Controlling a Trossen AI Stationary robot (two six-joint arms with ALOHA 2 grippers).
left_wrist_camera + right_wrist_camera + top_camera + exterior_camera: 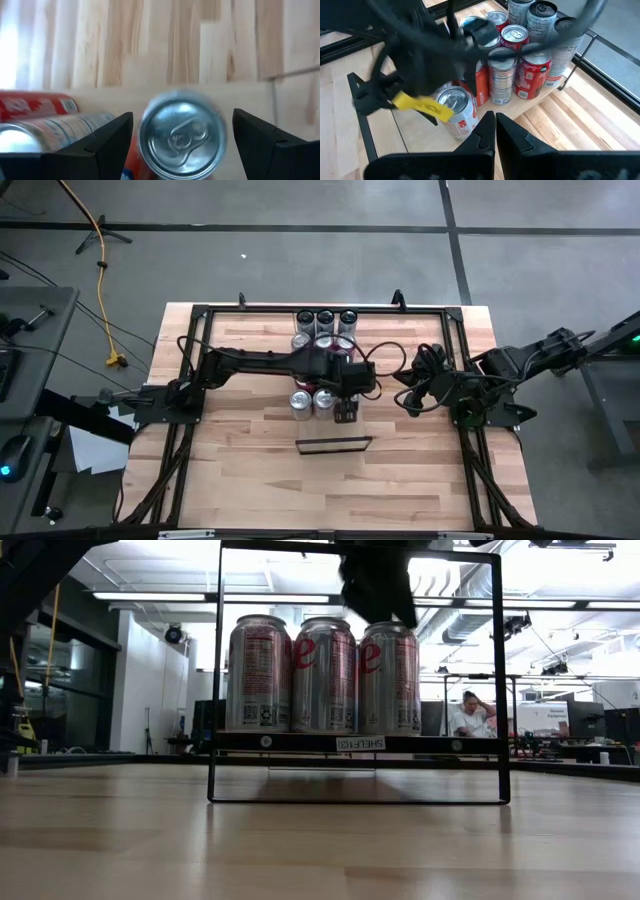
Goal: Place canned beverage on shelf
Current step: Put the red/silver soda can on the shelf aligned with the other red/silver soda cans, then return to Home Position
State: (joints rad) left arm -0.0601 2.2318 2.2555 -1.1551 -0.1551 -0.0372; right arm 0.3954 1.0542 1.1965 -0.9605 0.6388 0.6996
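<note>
Three red-and-silver cans stand upright in a row on the shelf (300, 742), a narrow board held in a black frame (215, 670). My left gripper (182, 120) is open and points down over the right-hand can (390, 675). Its fingers stand on either side of that can's silver top (181, 132) with small gaps showing. In the high view my left gripper (346, 412) is beside the other two shelf cans (312, 401). My right gripper (495, 122) is shut and empty at the table's right (410, 390).
Several more cans (325, 328) stand grouped at the table's far edge; they also show in the right wrist view (530, 50). A black frame (333, 445) lies nearer the front. A black rail frame (460, 315) borders the work area. A person (468, 715) sits in the room beyond.
</note>
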